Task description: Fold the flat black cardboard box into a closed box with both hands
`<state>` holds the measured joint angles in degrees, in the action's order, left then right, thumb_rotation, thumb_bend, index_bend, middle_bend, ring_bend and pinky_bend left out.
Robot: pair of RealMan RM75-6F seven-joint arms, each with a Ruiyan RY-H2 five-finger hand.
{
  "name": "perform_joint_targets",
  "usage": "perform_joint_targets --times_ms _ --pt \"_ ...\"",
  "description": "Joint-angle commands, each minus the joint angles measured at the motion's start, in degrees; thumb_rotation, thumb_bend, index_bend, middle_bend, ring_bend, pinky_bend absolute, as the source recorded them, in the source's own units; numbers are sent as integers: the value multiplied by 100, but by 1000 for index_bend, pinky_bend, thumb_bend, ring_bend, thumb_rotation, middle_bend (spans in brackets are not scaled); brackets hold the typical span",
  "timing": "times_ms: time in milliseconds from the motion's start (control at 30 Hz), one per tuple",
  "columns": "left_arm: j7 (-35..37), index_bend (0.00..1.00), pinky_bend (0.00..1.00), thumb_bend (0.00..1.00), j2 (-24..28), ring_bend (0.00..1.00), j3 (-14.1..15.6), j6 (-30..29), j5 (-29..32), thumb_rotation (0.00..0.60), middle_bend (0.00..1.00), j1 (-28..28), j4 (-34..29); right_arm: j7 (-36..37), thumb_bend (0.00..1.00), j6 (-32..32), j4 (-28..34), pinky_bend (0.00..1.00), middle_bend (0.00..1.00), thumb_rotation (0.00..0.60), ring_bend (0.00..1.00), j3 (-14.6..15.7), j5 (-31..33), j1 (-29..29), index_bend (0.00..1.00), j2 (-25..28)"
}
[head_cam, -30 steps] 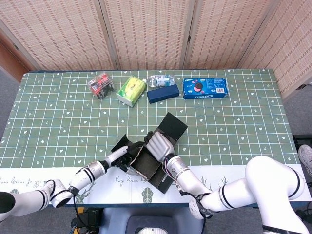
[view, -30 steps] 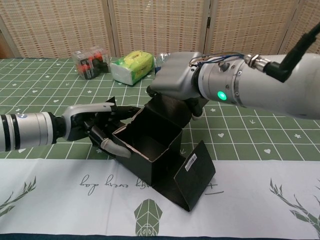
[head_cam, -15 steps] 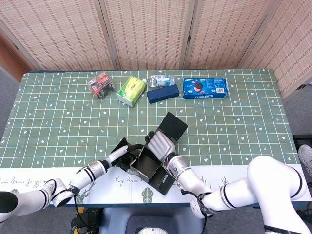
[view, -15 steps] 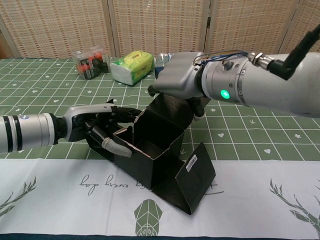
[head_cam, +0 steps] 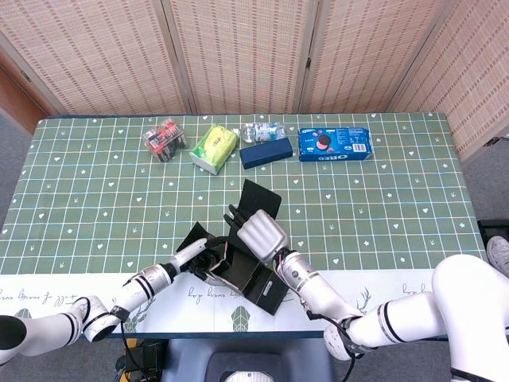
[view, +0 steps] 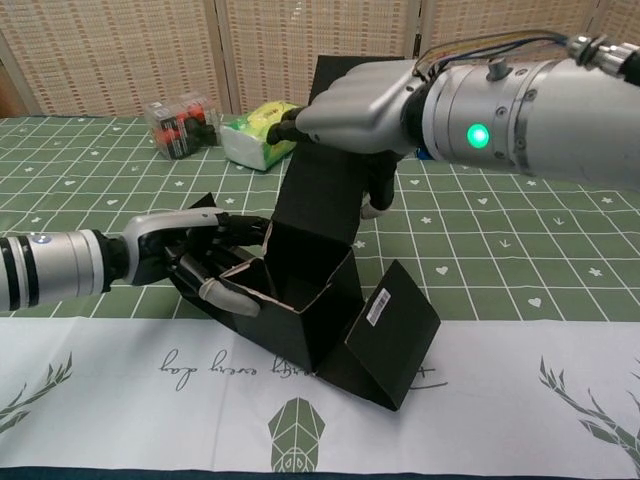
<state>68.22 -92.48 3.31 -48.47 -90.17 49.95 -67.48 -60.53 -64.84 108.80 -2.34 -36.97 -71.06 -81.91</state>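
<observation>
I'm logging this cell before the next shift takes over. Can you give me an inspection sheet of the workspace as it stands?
Surface: table under a green grid-patterned cloth, white printed band along the near edge.
Job's things: black cardboard box half-formed, top open, tall flap raised, a labelled flap lying toward the near edge.
Clutter: along the far side, clear pack of batteries, green tissue pack, plastic bottle, dark blue box, Oreo pack.
Hands: left hand holds the box's left wall; right hand grips the raised flap.
Cables: wires at the right wrist.
Surroundings: woven folding screens behind.
</observation>
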Motion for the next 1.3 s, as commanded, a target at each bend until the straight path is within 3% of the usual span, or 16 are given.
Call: perform_joint_targets --times_ms 33,267,433,733,1000,1300 --pt "-137 182 887 111 11 595 -46 5 79 600 189 -37 -47 308 214 -47 217 977 2 600 766 -60 -348 180 0 174" --pt "-502 187 888 111 99 594 -169 52 270 600 189 -98 -245 707 211 -55 376 977 0 600 764 -13 -929 443 0 313" --pt "-705 187 888 111 177 594 -211 99 326 600 189 -118 -368 843 137 -3 413 977 0 600 753 -19 -1136 534 0 314" --pt "-698 191 889 111 566 593 -326 58 532 600 189 -292 -659 1443 106 -425 957 977 0 600 748 31 -1790 1121 0 744" --pt "-59 201 890 111 1124 588 -409 25 688 600 190 -546 -956 2529 138 -869 1121 977 0 600 747 318 -2662 2022 0 1044" --pt "1016 201 891 111 1719 586 -395 -73 497 600 190 -746 -1138 3225 141 -1367 651 977 21 600 747 547 -3817 2840 0 927"
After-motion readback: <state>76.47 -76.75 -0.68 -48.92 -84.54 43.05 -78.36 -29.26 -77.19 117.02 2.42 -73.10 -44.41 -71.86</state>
